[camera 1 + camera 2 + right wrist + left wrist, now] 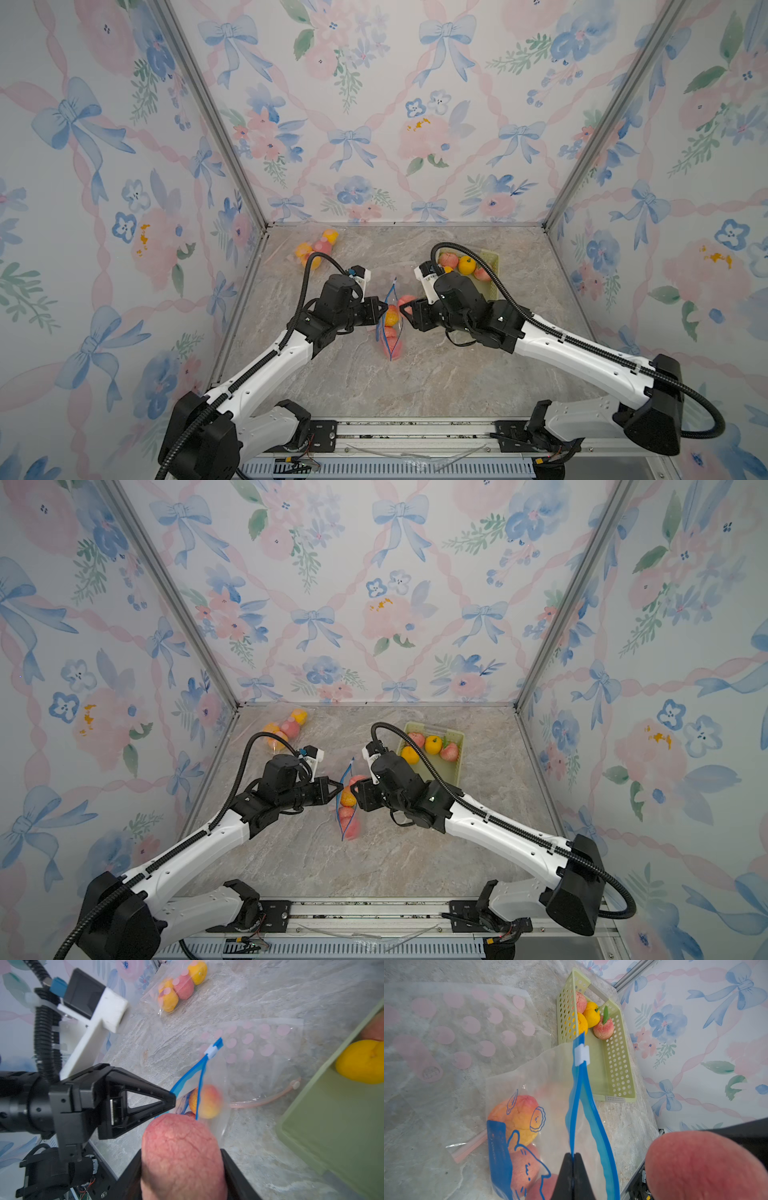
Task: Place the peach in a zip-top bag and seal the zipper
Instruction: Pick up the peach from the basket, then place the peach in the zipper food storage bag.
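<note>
The peach (180,1147) sat clamped between the half-spread jaws of the right gripper (356,790), just right of the bag (539,1076). The bag's gaping mouth ran near-to-far, so the way in lay leftward. The left gripper (572,1159), jaws closed, pinched the left zipper strip (576,1093), holding that mouth apart above other fruit (519,1118) inside.

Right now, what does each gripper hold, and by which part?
Left gripper pinches the zip-top bag by one blue zipper lip. Right gripper clamps the peach across its sides.
</note>
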`<control>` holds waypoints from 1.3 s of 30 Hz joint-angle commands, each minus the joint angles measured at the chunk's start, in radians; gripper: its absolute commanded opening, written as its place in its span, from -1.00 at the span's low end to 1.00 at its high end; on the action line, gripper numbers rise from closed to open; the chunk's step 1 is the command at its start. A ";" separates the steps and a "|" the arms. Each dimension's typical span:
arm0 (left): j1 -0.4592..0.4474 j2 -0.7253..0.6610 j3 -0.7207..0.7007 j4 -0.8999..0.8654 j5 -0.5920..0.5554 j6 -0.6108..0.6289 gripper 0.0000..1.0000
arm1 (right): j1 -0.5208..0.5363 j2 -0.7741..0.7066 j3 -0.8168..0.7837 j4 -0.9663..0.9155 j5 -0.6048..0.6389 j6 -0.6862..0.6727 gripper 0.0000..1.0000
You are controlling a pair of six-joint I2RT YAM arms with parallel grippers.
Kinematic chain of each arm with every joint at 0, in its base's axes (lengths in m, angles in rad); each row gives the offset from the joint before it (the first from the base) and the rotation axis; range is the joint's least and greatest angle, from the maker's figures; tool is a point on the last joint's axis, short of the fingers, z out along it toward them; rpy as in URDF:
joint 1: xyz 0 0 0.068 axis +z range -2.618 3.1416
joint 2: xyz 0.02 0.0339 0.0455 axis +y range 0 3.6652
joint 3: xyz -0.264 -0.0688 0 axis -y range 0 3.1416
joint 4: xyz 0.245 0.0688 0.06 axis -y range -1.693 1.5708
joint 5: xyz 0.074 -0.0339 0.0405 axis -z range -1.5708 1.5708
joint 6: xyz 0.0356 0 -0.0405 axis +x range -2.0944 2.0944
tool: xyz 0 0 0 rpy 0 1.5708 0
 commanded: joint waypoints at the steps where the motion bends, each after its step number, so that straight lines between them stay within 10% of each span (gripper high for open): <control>1: -0.005 0.010 -0.008 0.030 0.005 -0.009 -1.00 | 0.042 0.046 -0.005 0.113 0.011 0.036 0.03; 21: -0.008 -0.021 -0.044 0.038 0.019 -0.019 -1.00 | 0.045 0.175 -0.010 0.017 0.177 0.148 0.06; 39: -0.014 -0.015 -0.048 0.036 0.009 -0.024 -1.00 | 0.065 0.226 0.115 -0.094 0.246 0.124 0.59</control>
